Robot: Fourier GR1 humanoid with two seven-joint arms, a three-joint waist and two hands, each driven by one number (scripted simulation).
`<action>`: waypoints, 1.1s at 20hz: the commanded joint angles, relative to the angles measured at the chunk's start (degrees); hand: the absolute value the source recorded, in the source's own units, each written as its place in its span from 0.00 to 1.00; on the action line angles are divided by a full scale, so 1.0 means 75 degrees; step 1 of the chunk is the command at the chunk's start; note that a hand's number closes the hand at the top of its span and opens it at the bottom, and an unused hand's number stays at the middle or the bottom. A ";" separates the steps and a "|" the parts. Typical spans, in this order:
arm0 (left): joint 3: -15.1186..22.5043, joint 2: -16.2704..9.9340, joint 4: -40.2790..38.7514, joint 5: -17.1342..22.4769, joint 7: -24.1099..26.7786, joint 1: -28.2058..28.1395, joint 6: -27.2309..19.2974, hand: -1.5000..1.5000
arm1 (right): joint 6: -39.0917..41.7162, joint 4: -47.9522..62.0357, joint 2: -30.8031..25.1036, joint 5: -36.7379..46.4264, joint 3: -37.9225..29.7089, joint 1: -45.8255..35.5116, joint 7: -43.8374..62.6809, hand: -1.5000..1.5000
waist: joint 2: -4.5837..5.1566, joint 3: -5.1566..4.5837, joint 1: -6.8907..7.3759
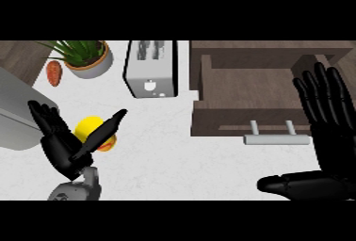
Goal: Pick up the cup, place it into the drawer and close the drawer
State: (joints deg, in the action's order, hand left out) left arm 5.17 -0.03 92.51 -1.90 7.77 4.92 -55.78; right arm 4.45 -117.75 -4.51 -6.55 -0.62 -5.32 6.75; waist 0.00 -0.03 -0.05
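A yellow cup (89, 126) with an orange base stands on the white counter at the left. My left hand (64, 147) is open around it: fingers on its left side, thumb stretched across its right side and hiding part of it. The brown drawer (240, 89) stands pulled out at the right, its inside bare, with a pale metal handle (275, 138) on its front. Over the drawer's right edge, my right hand (325, 122) is open with fingers straight up and thumb pointing left.
A silver toaster (151, 69) stands behind the cup. A potted plant (84, 57) and a carrot (53, 73) lie at the back left. A large grey rounded object (17, 110) is at the far left. Bare counter (167, 155) spans the middle.
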 commanded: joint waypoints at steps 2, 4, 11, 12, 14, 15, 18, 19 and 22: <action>-0.0619 0.0004 -0.0285 0.0919 0.0925 -0.0437 0.0380 0.00 | -0.0076 -0.0044 -0.0368 -0.0519 -0.0673 -0.0789 0.0856 0.00 | 0.0002 -0.0004 0.0024; -0.0510 0.0002 -0.0915 0.1282 0.1376 -0.0257 0.0220 0.00 | -0.0239 0.0255 0.0283 0.0432 0.0347 -0.0214 -0.0073 0.00 | 0.0005 -0.0002 0.0005; -0.0157 0.0004 -0.1108 0.2212 0.2382 -0.0902 0.0504 0.00 | 0.0039 0.0100 -0.0058 -0.0202 -0.0238 -0.0390 0.0338 0.00 | -0.0002 0.0002 0.0017; -0.0555 0.0004 -0.1878 0.2170 0.2165 0.0198 0.0242 0.00 | 0.0377 -0.0228 -0.0393 -0.0547 -0.0591 -0.0066 0.0452 0.00 | 0.0002 0.0002 -0.0022; -0.0524 0.0004 -0.1818 0.3045 0.3213 -0.0767 0.0986 0.00 | -0.0156 0.0304 0.0012 0.0134 -0.0067 -0.0681 0.0400 0.00 | 0.0002 -0.0001 0.0023; -0.0937 0.0004 -0.2023 0.2523 0.2738 -0.0311 0.0989 0.00 | 0.0072 0.0387 0.0094 0.0087 -0.0020 -0.0202 -0.0097 0.00 | 0.0001 0.0003 0.0008; -0.0980 0.0004 -0.2733 0.3219 0.3570 -0.0234 0.1213 0.00 | 0.0142 0.0295 -0.0026 -0.0118 -0.0194 -0.0359 0.0090 0.00 | 0.0000 0.0002 0.0007; -0.0749 0.0004 -0.2580 0.3516 0.3845 -0.0628 0.1264 0.00 | -0.0063 -0.0134 0.0069 0.0032 -0.0011 -0.0286 0.0399 0.00 | -0.0003 0.0002 0.0008; -0.0336 0.0004 -0.3027 0.4212 0.4716 -0.0396 0.0710 0.00 | 0.0544 -0.0383 -0.0502 -0.0850 -0.0802 -0.0099 0.0552 0.00 | -0.0003 0.0001 -0.0020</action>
State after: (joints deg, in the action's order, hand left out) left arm 0.06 -0.04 72.66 24.78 36.95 1.34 -47.14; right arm 5.76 -118.79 -5.76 -9.03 -3.17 -7.35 10.23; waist 0.00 -0.03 -0.06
